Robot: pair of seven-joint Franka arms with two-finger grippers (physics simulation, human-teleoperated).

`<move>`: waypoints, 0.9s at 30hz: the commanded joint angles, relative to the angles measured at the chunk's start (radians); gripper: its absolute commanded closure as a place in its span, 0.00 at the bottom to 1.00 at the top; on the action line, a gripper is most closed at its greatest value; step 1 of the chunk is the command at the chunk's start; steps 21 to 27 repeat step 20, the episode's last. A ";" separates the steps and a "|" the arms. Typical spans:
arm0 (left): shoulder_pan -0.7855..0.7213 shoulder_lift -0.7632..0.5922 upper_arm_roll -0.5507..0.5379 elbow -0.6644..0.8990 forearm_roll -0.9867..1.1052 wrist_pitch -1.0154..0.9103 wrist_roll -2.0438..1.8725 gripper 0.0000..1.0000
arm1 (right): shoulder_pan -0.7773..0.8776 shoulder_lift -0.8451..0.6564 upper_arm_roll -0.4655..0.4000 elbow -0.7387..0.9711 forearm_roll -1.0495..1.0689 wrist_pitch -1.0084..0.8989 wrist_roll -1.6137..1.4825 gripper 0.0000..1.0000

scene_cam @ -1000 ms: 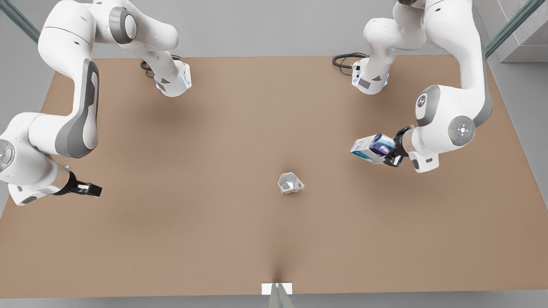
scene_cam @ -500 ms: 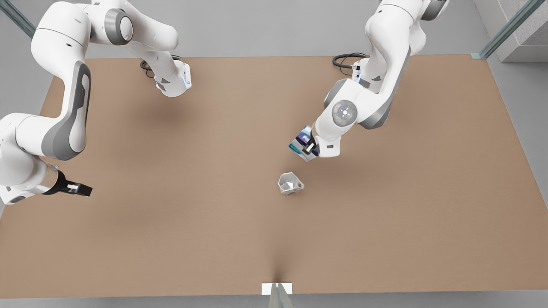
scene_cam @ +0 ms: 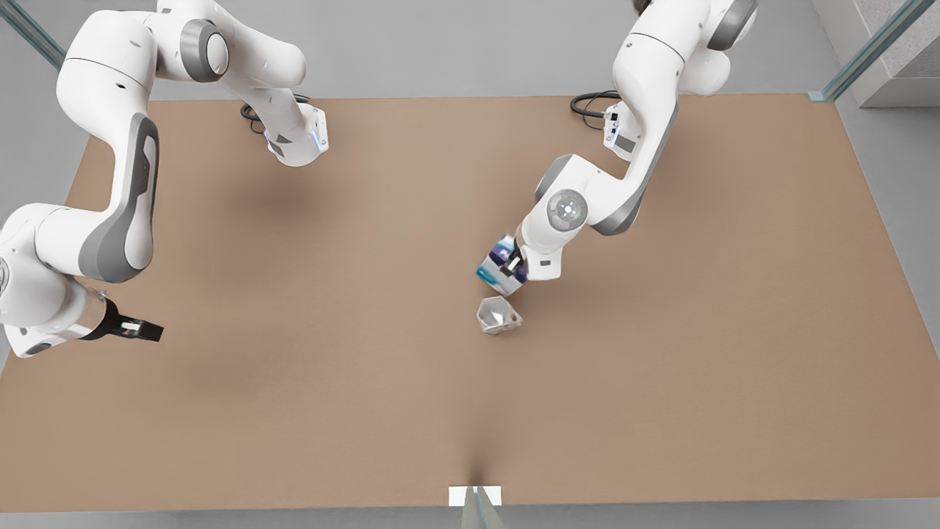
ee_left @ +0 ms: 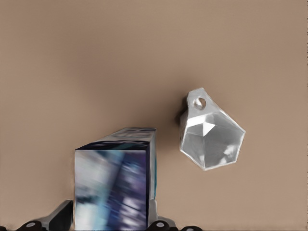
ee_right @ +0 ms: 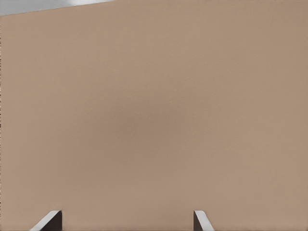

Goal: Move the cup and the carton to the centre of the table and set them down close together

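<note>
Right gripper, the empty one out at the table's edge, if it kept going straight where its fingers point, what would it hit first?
Probably just the bare table. The right gripper is open, with nothing but tabletop ahead of its fingers, though the depth is hard to judge.

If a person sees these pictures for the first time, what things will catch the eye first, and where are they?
First comes the carton, white with blue and teal print, gripped by the left gripper near the middle of the brown table. Right beside it, nearly touching in the front view, stands the faceted silver cup on the table. The right gripper waits open at the front view's left edge, holding nothing.
</note>
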 commanded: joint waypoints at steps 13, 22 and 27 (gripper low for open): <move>0.385 -0.097 0.146 0.275 0.137 -0.462 0.891 0.00 | 0.018 -0.074 0.015 0.008 0.006 -0.020 0.002 0.00; 0.509 -0.149 0.146 0.419 0.338 -0.610 1.321 0.00 | 0.018 -0.066 0.015 0.008 0.006 -0.018 0.002 0.00; 0.509 -0.149 0.146 0.419 0.338 -0.610 1.321 0.00 | 0.018 -0.066 0.015 0.008 0.006 -0.018 0.002 0.00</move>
